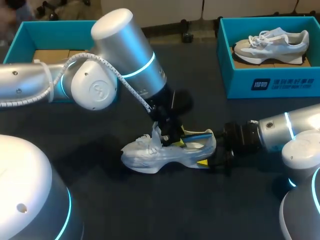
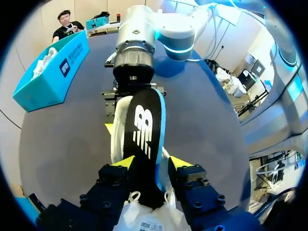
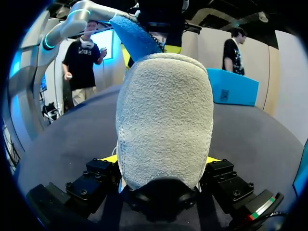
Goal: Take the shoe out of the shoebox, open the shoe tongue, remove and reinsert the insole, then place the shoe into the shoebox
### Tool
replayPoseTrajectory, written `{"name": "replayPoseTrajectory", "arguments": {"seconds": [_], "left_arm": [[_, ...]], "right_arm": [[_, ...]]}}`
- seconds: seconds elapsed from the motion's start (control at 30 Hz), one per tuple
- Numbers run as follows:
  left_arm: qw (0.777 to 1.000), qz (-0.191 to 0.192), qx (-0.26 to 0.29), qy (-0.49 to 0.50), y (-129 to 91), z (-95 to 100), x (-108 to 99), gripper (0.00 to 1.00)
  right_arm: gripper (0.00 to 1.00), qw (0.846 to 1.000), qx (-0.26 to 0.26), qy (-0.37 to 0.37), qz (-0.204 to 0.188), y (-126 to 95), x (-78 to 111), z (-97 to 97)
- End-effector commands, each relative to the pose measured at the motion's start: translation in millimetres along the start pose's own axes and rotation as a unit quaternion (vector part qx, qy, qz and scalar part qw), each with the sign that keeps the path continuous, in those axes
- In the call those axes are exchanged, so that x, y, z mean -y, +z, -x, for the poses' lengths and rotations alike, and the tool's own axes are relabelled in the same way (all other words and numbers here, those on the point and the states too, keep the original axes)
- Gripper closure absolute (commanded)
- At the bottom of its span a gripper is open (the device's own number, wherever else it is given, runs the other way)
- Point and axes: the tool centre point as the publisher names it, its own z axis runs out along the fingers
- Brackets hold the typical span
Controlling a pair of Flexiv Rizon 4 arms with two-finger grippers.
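A white shoe (image 1: pixel 150 155) stands on its sole on the dark table (image 1: pixel 100 200), toe toward my left arm. My left gripper (image 1: pixel 172 139) hovers over the shoe's opening. In the left wrist view its fingers (image 2: pixel 122 162) stand apart, and the black insole (image 2: pixel 144 130) with a blue edge lies between them, running into the shoe; left gripper (image 2: pixel 150 163) open. The insole's blue rim (image 1: pixel 197 136) sticks up out of the shoe. My right gripper (image 1: pixel 211 159) is shut on the shoe's heel (image 3: pixel 163 115), with a yellow tip on each side; right gripper (image 3: pixel 163 161).
A blue shoebox (image 1: pixel 280 82) at the back right holds a second grey-white shoe (image 1: pixel 272 44). Another open blue shoebox (image 1: pixel 30 35) stands at the back left, behind my left arm. Bare dark table lies in front of the shoe.
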Motion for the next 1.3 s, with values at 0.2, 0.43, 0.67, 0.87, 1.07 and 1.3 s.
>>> {"name": "replayPoseTrajectory", "arguments": {"seconds": [0.2, 0.43, 0.67, 0.87, 1.07, 1.3], "left_arm": [[0.999, 0.004, 0.039, 0.025, -16, -4.4, 11, 0.55], [0.994, 0.002, 0.092, 0.05, -23, -9.8, 22, 0.55], [0.988, -0.001, 0.138, 0.069, -27, -18.8, 28, 0.58], [0.983, -0.013, 0.164, 0.083, -27, -24.0, 26, 0.54], [0.978, -0.017, 0.185, 0.091, -21, -24.2, 21, 0.53], [0.971, -0.02, 0.224, 0.087, -7, -17.8, 13, 0.54]], "right_arm": [[1.0, 1.0, 0.001, 0.0, -0.001, 5, 9.1, 2.8], [1.0, 1.0, 0.001, 0.0, -0.001, 5, 9.1, 2.8], [1.0, 1.0, 0.001, 0.0, -0.001, 5, 9.1, 2.8], [1.0, 1.0, 0.001, 0.0, -0.001, 5, 9.1, 2.8], [1.0, 1.0, 0.001, 0.0, -0.001, 5, 9.1, 2.8], [1.0, 1.0, 0.001, 0.0, -0.001, 5, 9.1, 2.8]]}}
